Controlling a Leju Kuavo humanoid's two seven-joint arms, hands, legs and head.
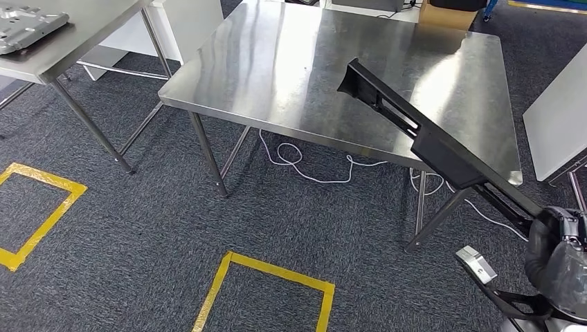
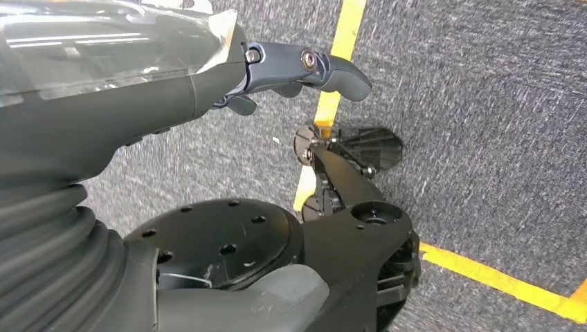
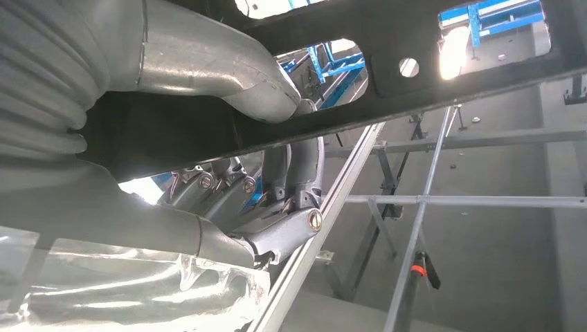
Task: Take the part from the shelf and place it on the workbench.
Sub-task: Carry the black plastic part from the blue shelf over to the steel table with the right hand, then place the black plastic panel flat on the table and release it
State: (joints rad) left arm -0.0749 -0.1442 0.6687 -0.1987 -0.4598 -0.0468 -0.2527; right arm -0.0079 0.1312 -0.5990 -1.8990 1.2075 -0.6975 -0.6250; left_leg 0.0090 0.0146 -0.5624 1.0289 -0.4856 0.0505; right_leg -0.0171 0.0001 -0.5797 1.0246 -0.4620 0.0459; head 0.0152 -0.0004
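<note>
The part is a long black plastic bar with slots and a flared far end. My right hand grips its near end at the lower right of the head view. The bar slants up and to the left, and its far end shows over the middle of the steel workbench. In the right wrist view my right hand wraps the black part, thumb over one side and fingers under the other. My left hand hangs above the carpet with its fingers apart and nothing in them.
A second steel table at the far left carries a grey metal plate. A white panel stands at the right edge. Yellow tape squares mark the grey carpet, and a white cable lies under the workbench.
</note>
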